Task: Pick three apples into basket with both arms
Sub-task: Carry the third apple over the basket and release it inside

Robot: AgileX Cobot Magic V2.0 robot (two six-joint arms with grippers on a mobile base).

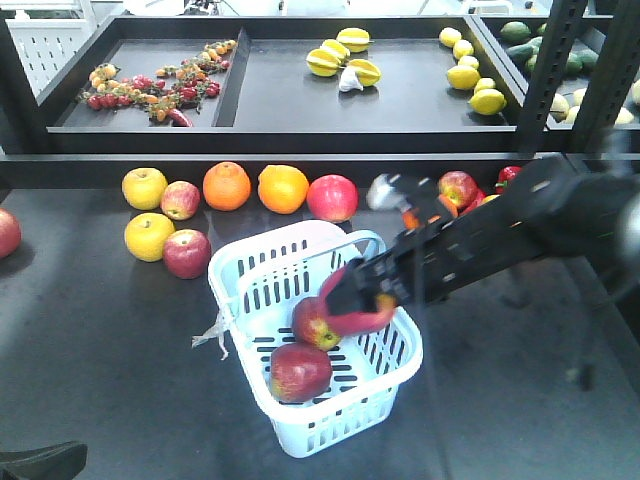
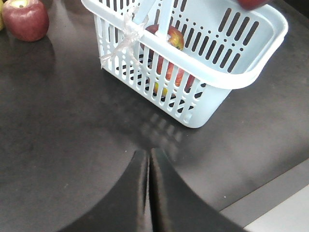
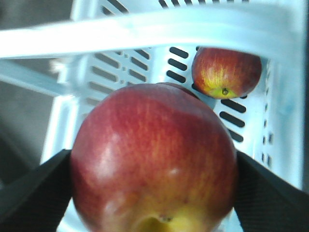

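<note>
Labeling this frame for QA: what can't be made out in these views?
- Front view: right hand is motion-blurred; its fingers merge with the held apple.
- Right wrist view: the held apple fills the frame, hiding most of the basket floor; only one apple inside shows clearly.
- Left wrist view: basket wall slats screen the apples; their count is unclear.
- Front view: left arm is cut off by the bottom edge.

Right hand (image 1: 362,296) clamps an apple (image 1: 358,300); left hand (image 2: 148,188) closed, empty.
</note>
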